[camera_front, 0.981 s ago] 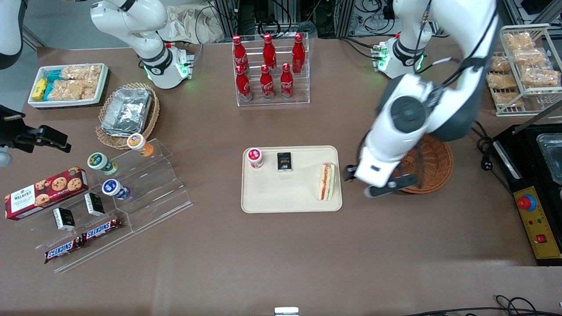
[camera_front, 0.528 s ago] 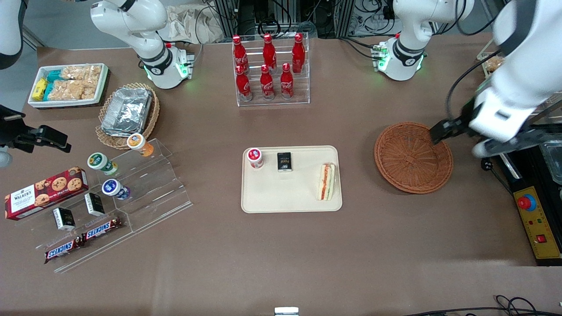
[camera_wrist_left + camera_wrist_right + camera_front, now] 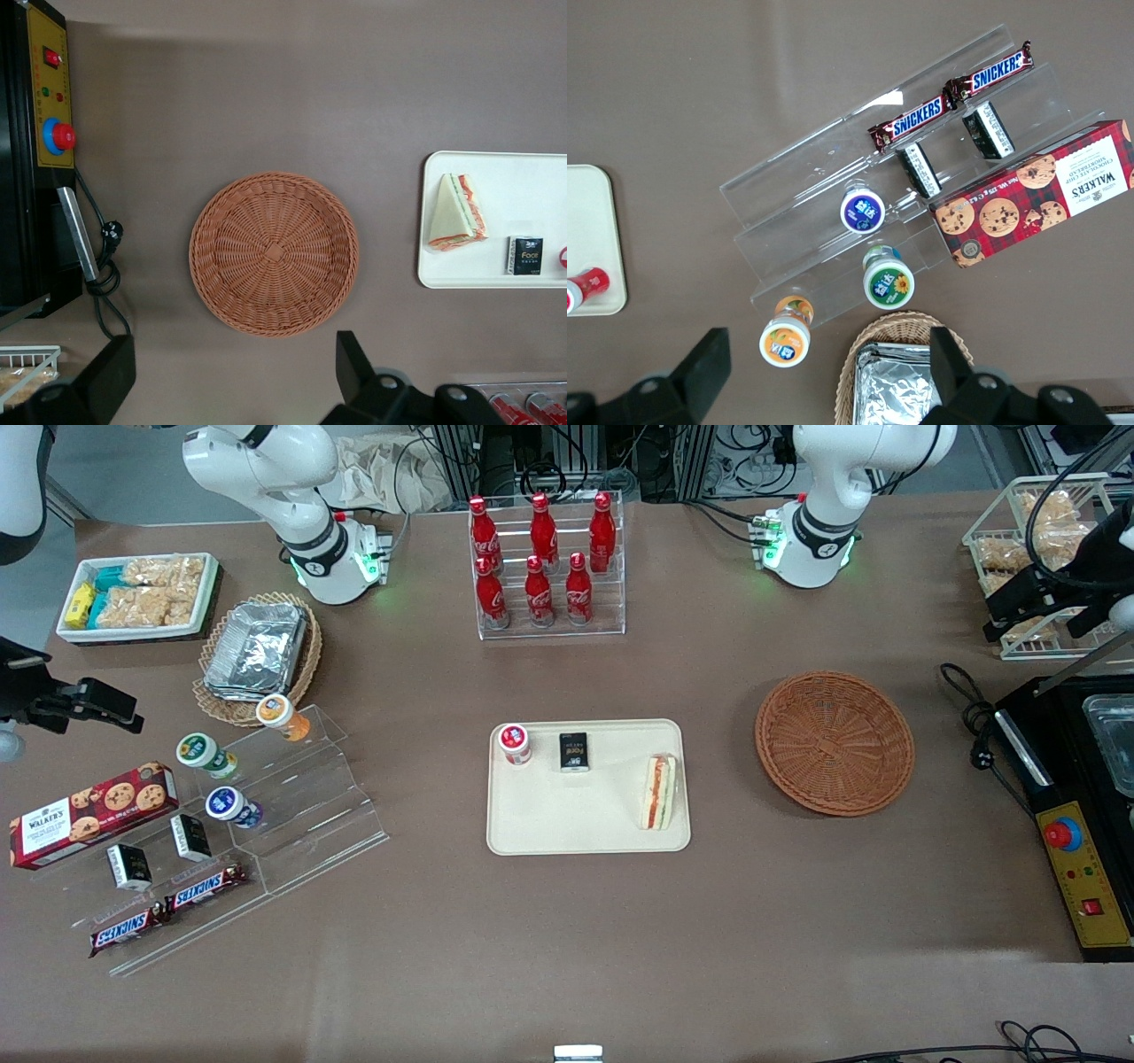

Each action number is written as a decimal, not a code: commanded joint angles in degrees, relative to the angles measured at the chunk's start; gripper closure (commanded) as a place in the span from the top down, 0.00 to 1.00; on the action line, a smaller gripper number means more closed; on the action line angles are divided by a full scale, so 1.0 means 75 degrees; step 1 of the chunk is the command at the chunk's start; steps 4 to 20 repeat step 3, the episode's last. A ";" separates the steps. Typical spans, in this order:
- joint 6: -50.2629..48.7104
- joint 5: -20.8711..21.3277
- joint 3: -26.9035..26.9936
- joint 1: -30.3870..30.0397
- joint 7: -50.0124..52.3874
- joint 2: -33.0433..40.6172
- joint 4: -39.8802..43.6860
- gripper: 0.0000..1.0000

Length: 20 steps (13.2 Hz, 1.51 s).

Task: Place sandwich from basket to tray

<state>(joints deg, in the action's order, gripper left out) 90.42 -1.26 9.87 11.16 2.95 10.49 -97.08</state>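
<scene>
The sandwich (image 3: 658,792) lies on the tray (image 3: 549,824) at the edge nearest the basket (image 3: 834,742), with a small black box (image 3: 574,751) and a red-capped cup (image 3: 514,744) also on the tray. The hand (image 3: 1045,607) hangs spread and holding nothing, farther from the front camera than the basket, toward the working arm's end of the bench (image 3: 567,939).

Six red cola bottles (image 3: 543,558) stand in a clear rack (image 3: 551,624); two Snickers bars (image 3: 166,908) lie on acrylic steps (image 3: 292,815).
</scene>
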 commanded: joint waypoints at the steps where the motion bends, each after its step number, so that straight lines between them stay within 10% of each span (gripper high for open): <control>1: 0.0108 0.0027 -0.0342 0.0024 -0.0076 -0.0284 0.0262 1.00; 20: 0.0050 0.0039 -0.0379 0.0011 -0.0135 -0.0519 0.0521 1.00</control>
